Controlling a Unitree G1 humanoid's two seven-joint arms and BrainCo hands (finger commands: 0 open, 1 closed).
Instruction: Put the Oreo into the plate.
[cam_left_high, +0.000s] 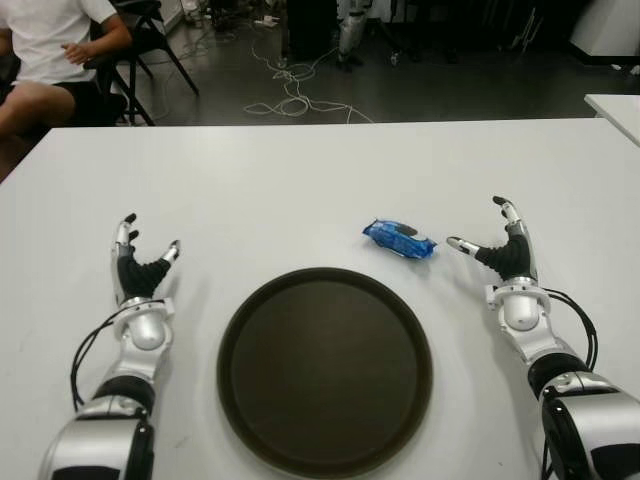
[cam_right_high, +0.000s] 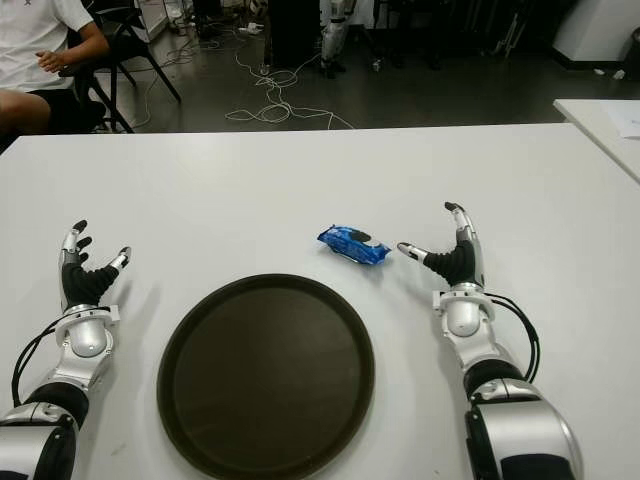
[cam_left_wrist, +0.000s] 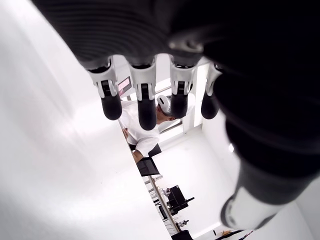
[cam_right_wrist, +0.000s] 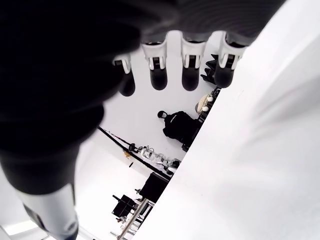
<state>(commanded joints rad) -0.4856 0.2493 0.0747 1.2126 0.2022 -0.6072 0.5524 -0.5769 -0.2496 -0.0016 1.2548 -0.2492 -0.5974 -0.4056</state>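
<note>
One shiny blue Oreo packet (cam_left_high: 399, 240), crinkled, lying beside dark plate (cam_left_high: 325, 366)

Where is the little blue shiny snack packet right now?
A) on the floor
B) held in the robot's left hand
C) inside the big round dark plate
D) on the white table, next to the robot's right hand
D: the blue shiny snack packet lies on the white table, just beyond the rim of the round dark plate, near the open right hand; the left hand holds nothing.
</note>
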